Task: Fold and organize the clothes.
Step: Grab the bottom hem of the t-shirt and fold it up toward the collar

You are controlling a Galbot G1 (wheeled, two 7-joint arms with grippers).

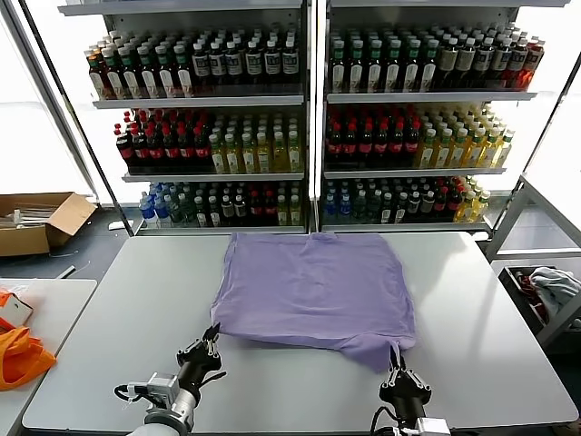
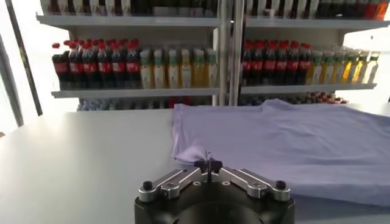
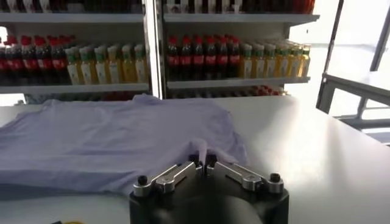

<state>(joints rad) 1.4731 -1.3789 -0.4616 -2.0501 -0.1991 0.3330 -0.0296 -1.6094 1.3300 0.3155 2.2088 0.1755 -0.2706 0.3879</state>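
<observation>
Lavender T-shirt (image 1: 313, 291) lies spread across the middle of the grey table (image 1: 109, 327) in front of my drink shelves (image 1: 309, 118). My left end effector (image 1: 211, 335) is pinched closed on its near left corner; my right end effector (image 1: 396, 356) is closed on the near right corner.

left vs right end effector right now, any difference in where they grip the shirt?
Left end effector pinches the T-shirt at its near left corner, where the edge is lifted off the table. Right end effector pinches the near right corner, where a flap juts toward the robot. Left approaches at a slant, right roughly straight. Both are shut on fabric, low over the table.
</observation>
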